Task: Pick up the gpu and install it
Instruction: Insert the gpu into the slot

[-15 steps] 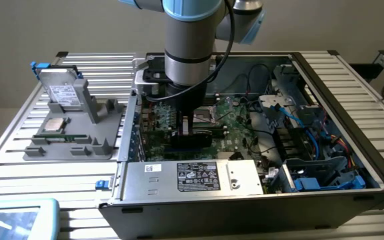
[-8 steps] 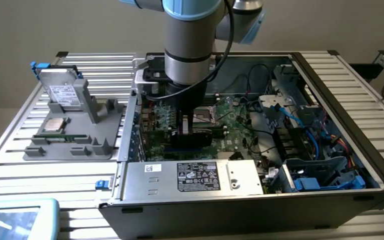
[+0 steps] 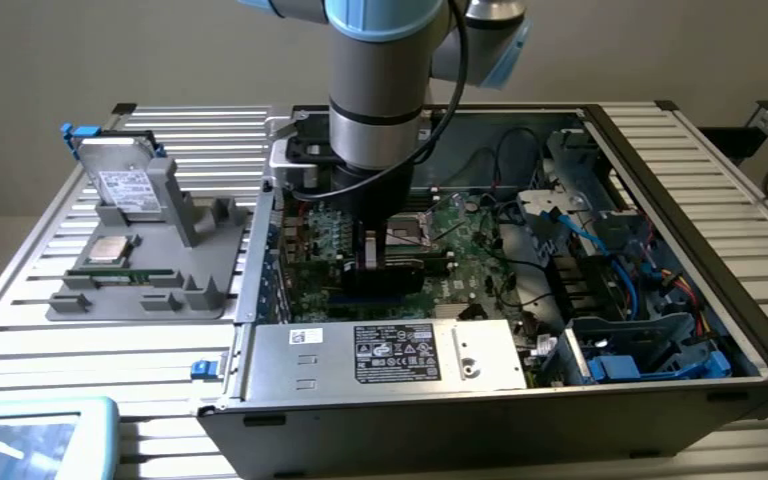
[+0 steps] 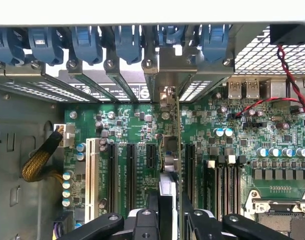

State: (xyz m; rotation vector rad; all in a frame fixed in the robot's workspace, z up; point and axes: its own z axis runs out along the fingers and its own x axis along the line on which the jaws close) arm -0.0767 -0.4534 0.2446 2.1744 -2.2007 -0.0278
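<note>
My gripper [image 3: 381, 250] is down inside the open computer case [image 3: 704, 250], over the green motherboard [image 3: 471, 250]. It is shut on the gpu [image 3: 387, 274], whose black cooler shows below the fingers. In the wrist view the gpu [image 4: 168, 182] stands edge-on between my fingers [image 4: 152, 215], over the row of black expansion slots [image 4: 130, 170]. Its silver end bracket [image 4: 166, 95] reaches up to the rear slot openings under the blue clips [image 4: 87, 42]. I cannot tell whether its edge sits in a slot.
A grey fixture [image 3: 204, 295] at the exterior view's left holds the silver hard drive [image 3: 131, 185] and the memory stick [image 3: 124, 272]. The power supply [image 3: 384, 355] lies along the case front. Blue cables [image 3: 651, 290] and drive cages crowd the right side. A processor socket [image 4: 282, 210] lies near the card.
</note>
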